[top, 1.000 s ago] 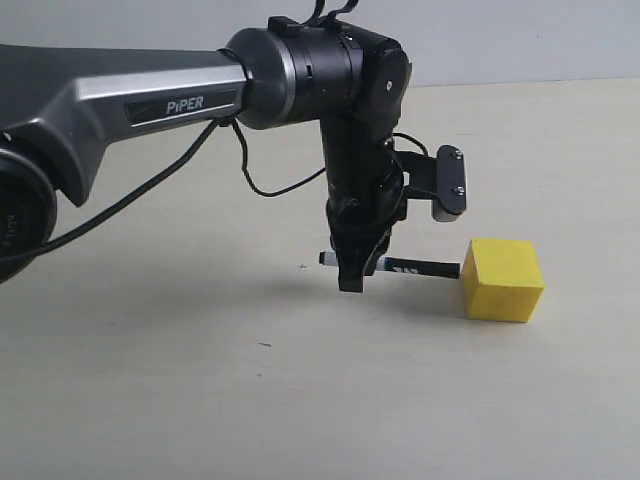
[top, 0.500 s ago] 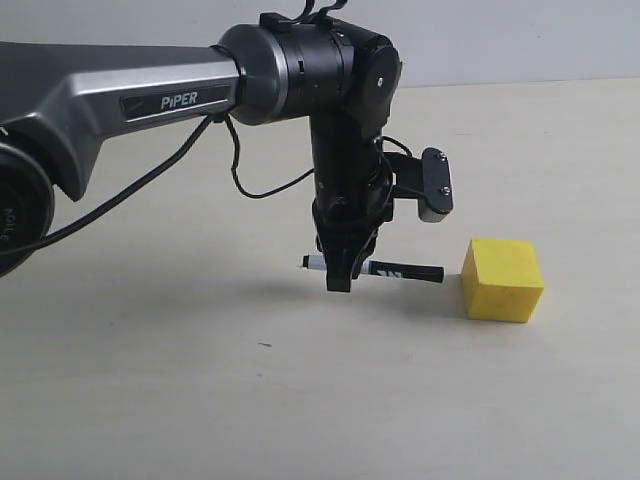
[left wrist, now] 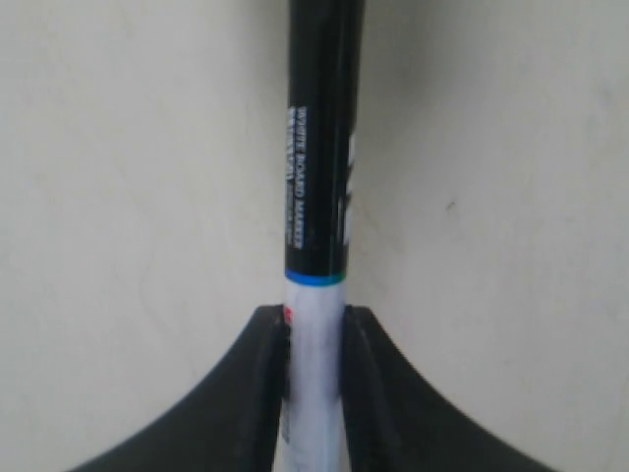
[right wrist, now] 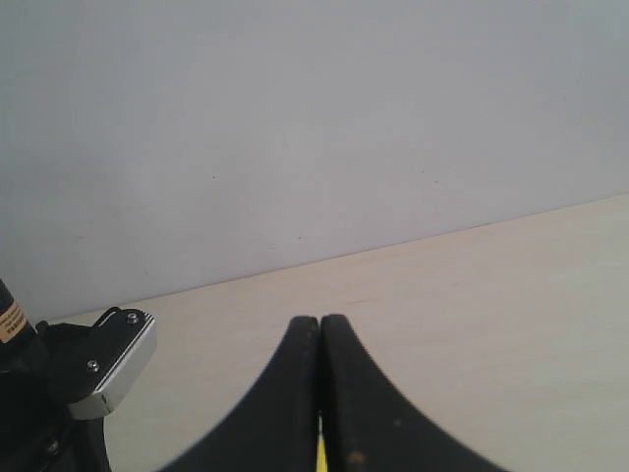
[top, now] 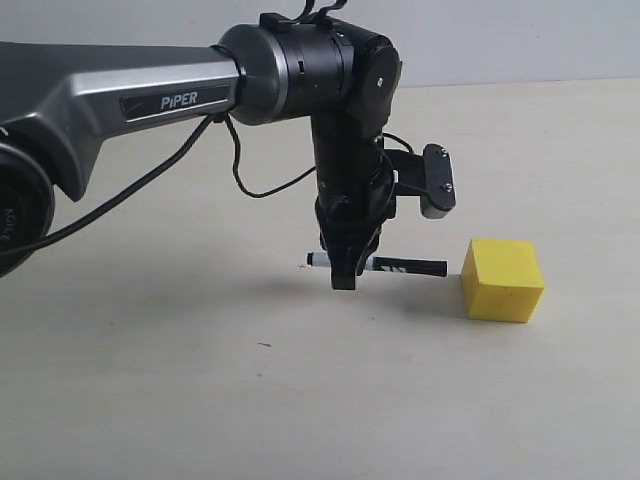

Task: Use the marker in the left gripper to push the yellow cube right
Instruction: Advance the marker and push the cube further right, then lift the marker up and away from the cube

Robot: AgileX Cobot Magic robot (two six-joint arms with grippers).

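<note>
Left gripper (top: 345,272) clamped on the marker (top: 405,267), held level, low over the table (top: 200,400).
The arm (top: 100,105) reads "PiPER"; the marker's print reads "WHITE BOARD MARKER". Its black end points at the yellow cube (top: 502,280), just short of touching. The right gripper (right wrist: 320,383) has its jaws pressed together.

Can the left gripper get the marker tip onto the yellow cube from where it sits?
Probably yes: the marker in the left gripper points at the yellow cube, with only an open gap between.
</note>
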